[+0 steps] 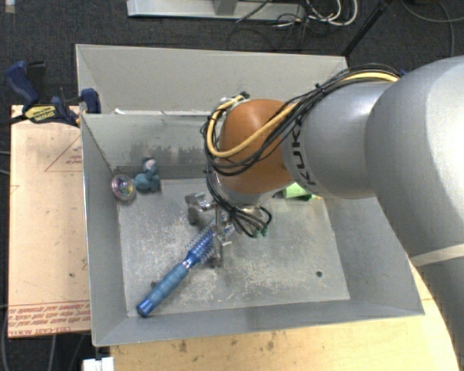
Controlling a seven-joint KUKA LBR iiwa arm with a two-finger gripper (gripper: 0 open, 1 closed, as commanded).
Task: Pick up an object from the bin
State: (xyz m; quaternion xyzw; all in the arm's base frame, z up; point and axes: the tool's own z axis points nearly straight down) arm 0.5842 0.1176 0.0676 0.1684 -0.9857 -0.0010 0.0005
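Observation:
My gripper (217, 229) hangs low over the middle of the bin, under the arm's orange dome. Its tip is at the upper, ribbed end of a blue brush-like tool (174, 279). The tool lies slanted on the bin floor, with its handle pointing toward the front left corner. Whether the tool is gripped is hidden by the gripper's body. A small blue figure (147, 178) and a clear shiny ball (124, 187) rest by the back left wall, well away from the gripper.
A green thing (298, 192) peeks out behind the arm at the back right of the bin. The arm covers much of the bin's right side. Bare floor shows at the front right and front middle.

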